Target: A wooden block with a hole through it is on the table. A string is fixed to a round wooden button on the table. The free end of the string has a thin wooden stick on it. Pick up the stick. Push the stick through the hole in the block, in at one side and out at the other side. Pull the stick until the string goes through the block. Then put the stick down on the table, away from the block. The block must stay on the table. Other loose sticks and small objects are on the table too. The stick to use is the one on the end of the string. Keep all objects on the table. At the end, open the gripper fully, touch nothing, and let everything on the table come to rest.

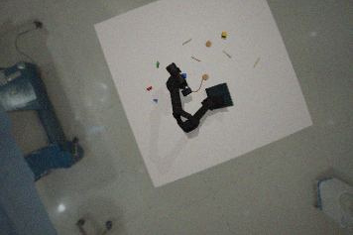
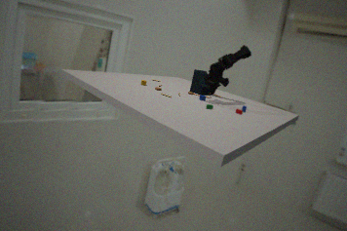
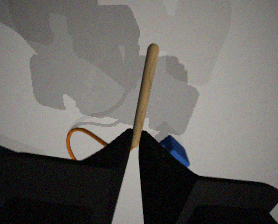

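Observation:
My gripper (image 3: 136, 134) is shut on the wooden stick (image 3: 146, 92), near the stick's string end; the rest points forward past the fingertips. The orange string (image 3: 76, 131) (image 1: 199, 87) loops beside the left finger and runs to the round wooden button (image 1: 205, 77) on the table. Shadows fall on the table below the fingers. In the top view the arm hides the fingertips and the stick. A small yellow block (image 1: 224, 35) (image 2: 143, 83) with a dark patch stands far from the gripper; whether that patch is the hole is too small to tell.
A blue cube (image 1: 184, 75) (image 2: 203, 97) (image 3: 175, 151) lies close to the right finger. A green piece (image 1: 158, 64) (image 2: 210, 106), a red piece (image 1: 149, 88) (image 2: 239, 111) and another blue one (image 1: 155, 100) lie beyond. Several loose sticks and a second round piece (image 1: 208, 44) lie near the yellow block.

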`<state>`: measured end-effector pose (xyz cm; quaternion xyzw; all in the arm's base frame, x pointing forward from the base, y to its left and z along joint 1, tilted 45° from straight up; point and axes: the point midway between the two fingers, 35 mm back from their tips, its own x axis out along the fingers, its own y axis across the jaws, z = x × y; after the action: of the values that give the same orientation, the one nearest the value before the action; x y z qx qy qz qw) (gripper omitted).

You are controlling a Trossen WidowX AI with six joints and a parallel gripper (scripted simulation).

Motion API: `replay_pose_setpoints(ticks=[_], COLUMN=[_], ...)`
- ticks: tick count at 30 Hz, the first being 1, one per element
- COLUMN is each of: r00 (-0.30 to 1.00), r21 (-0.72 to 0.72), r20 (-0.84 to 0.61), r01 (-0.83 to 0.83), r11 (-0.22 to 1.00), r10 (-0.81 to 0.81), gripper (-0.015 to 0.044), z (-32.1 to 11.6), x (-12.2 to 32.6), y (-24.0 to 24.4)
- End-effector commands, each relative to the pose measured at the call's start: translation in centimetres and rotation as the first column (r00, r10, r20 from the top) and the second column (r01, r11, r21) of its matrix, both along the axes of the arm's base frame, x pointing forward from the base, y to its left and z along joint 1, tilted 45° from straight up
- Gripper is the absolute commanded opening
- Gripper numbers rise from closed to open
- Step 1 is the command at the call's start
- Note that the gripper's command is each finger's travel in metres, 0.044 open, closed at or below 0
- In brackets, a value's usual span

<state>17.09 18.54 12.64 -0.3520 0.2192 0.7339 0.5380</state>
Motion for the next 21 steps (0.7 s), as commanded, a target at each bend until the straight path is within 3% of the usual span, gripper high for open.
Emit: replay_pose_setpoints(ticks=[1,21], r00=[0.999,0.949], r21=[0.012,0.066], r20=[0.019,0.157], r01=[-0.045,-0.286], r11=[0.999,0.956], r10=[0.045,0.273], gripper=[0.0000,0.0000], z=[-0.3,-2.1], x=[0.2,1.5], y=[-0.2,-2.0])
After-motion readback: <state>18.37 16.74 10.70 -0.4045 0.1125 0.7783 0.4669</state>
